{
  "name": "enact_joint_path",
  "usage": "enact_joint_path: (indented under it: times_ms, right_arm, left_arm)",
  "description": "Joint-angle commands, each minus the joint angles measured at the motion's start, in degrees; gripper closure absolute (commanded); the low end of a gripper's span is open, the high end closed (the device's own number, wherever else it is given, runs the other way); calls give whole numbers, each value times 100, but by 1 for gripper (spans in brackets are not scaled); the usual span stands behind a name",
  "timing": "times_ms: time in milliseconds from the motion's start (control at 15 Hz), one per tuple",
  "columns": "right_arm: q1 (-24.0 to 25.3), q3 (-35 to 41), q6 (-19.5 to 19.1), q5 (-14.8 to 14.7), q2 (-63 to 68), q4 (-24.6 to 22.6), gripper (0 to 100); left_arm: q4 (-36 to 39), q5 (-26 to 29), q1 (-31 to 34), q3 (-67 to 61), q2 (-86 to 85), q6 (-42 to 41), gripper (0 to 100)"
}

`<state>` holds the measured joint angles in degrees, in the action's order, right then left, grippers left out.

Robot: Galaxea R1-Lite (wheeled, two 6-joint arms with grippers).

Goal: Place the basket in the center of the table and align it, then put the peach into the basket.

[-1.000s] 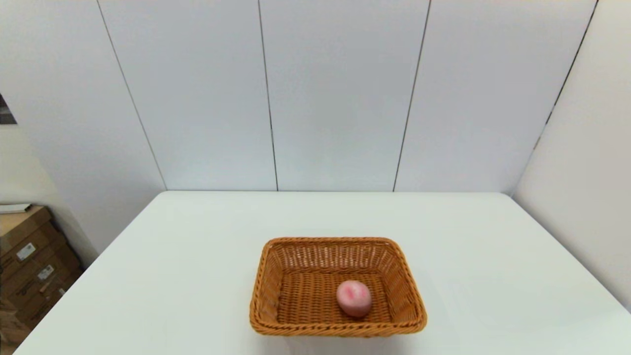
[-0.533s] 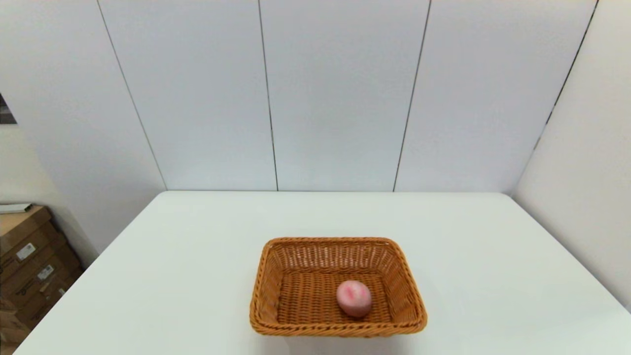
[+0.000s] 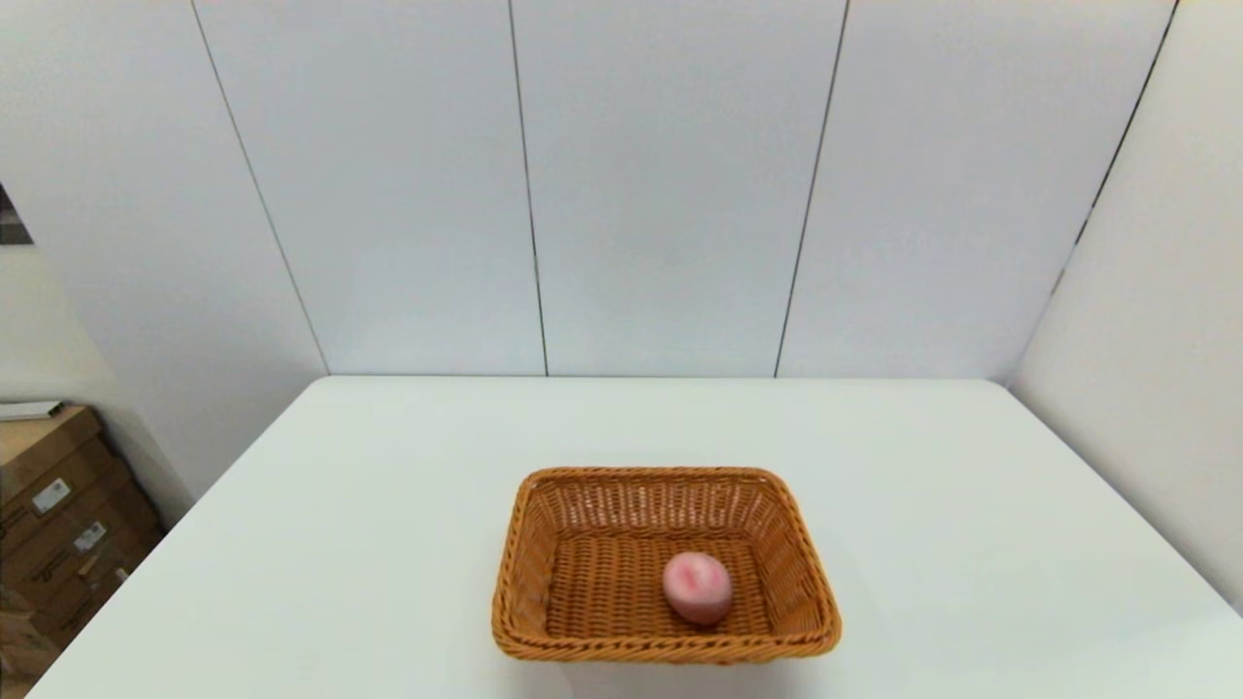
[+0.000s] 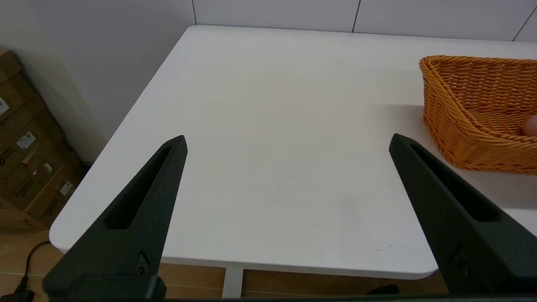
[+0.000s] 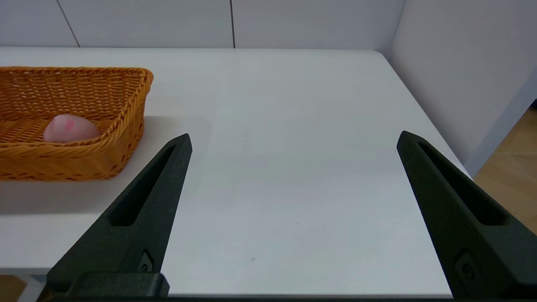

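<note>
Peach (image 3: 696,586) in basket (image 3: 665,563) near the middle of the table (image 3: 388,505); both steps apparently done.

Head view: basket square to the near edge, no arm showing. Left wrist view: left gripper (image 4: 287,140) spread wide, empty, back over the near edge beside the basket. Right wrist view: right gripper (image 5: 293,138) likewise apart and empty. Next, probably: nothing but parking.

The scene is lit evenly and brightly, with no glare seen on the bench (image 3: 388,544). Soft, faint shadows are cast beside the basket (image 5: 84,121) in the right wrist view. The peach (image 3: 696,586) is rendered slightly soft in the head view.
</note>
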<state>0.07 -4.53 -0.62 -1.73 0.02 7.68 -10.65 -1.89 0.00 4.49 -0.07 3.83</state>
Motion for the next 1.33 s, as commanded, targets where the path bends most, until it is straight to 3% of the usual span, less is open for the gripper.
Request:
enact_joint_path:
  times_ms: [67, 1333]
  right_arm:
    - [1, 155, 97, 32, -11, -3, 0]
    - [1, 163, 115, 32, -11, -21, 0]
  left_arm:
    - [-7, -4, 0, 0, -1, 4, 0]
    - [-7, -4, 0, 0, -1, 4, 0]
